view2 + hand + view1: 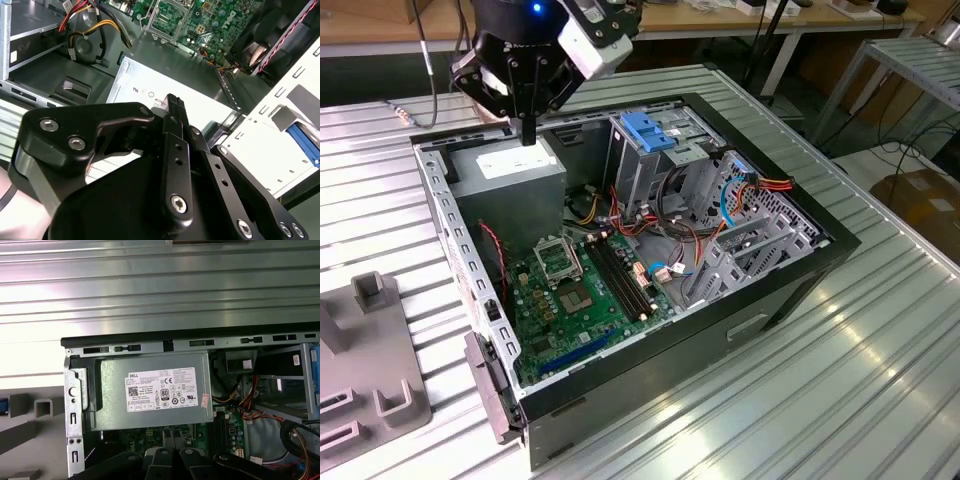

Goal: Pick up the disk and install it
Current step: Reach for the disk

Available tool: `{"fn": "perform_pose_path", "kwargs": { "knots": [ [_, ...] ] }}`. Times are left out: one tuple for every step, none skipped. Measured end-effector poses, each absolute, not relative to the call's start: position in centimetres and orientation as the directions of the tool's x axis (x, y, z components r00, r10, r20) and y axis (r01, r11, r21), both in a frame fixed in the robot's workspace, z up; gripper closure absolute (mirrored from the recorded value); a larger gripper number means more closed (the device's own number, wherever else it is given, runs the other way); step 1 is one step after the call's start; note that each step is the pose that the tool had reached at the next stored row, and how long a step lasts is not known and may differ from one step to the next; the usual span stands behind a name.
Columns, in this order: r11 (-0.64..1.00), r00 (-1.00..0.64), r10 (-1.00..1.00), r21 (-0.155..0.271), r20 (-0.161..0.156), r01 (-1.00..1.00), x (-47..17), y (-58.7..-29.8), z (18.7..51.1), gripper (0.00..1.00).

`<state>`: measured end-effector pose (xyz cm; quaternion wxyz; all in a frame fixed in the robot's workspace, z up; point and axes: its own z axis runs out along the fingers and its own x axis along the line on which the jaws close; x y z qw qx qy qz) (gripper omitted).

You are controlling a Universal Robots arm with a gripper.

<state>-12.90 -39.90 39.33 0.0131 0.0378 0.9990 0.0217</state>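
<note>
- Gripper [527, 128] hangs over the power supply [510, 165], at the far corner of the open case [650, 385] on the exterior view's left.
- Fingers pressed together and pointing down, with nothing between them. Tips are just above the supply's top face; I cannot tell whether they touch it.
- Disk: not identified with certainty. A blue sliver [2, 407] beside the grey fixture blocks [375, 385] on the table [880, 350], outside the case, may be its bracket.
- If so, the disk lies off the case, past the wall nearest the power supply, well apart from the fingers. Long axis: cannot tell.
- Blue latch piece [645, 130] sits atop the drive bay inside the case; judged not the disk.
- Judgement: pick-up not yet done.
</note>
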Motion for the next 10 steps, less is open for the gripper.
{"fn": "perform_pose_path", "kwargs": {
  "knots": [
    [0.996, -0.997, 0.076, 0.044, -0.024, 0.075, -13.1, -39.9, 39.3, 0.90],
    [0.996, -0.997, 0.076, 0.044, -0.024, 0.075, -13.2, -39.9, 39.3, 0.90],
    [0.996, -0.997, 0.076, 0.044, -0.024, 0.075, -13.4, -39.9, 39.3, 0.90],
    [0.996, -0.997, 0.076, 0.044, -0.024, 0.075, -13.6, -39.9, 39.3, 0.90],
    [0.996, -0.997, 0.076, 0.044, -0.024, 0.075, -13.9, -39.9, 39.3, 0.90],
    [0.996, -0.997, 0.076, 0.044, -0.024, 0.075, -14.1, -39.9, 39.3, 0.90],
    [0.996, -0.997, 0.076, 0.044, -0.024, 0.075, -14.3, -39.9, 39.3, 0.90],
    [0.996, -0.997, 0.076, 0.044, -0.024, 0.075, -14.5, -39.9, 39.3, 0.90],
    [0.996, -0.997, 0.076, 0.044, -0.024, 0.075, -14.6, -39.9, 39.3, 0.90],
    [0.996, -0.997, 0.076, 0.044, -0.025, 0.075, -14.8, -39.9, 39.3, 0.90]
  ]
}}
